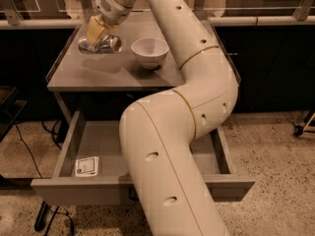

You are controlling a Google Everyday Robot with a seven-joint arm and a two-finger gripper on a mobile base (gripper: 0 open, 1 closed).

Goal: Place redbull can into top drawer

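The redbull can [110,44], slim and shiny silver, lies sideways in my gripper [97,33] at the back left of the grey table [98,75]. The yellowish fingers [94,29] are closed around it. It seems held slightly above the tabletop, with its shadow below it. The top drawer [93,141] is pulled open under the table's front edge, and its white sticker [86,166] shows on the floor at the left. My arm [167,146] crosses in front and hides the drawer's middle.
A white bowl [149,51] stands on the table just right of the can. Dark cabinets run behind and to the right of the table. A cable [29,151] trails on the speckled floor at the left. A glass-railed counter runs along the back.
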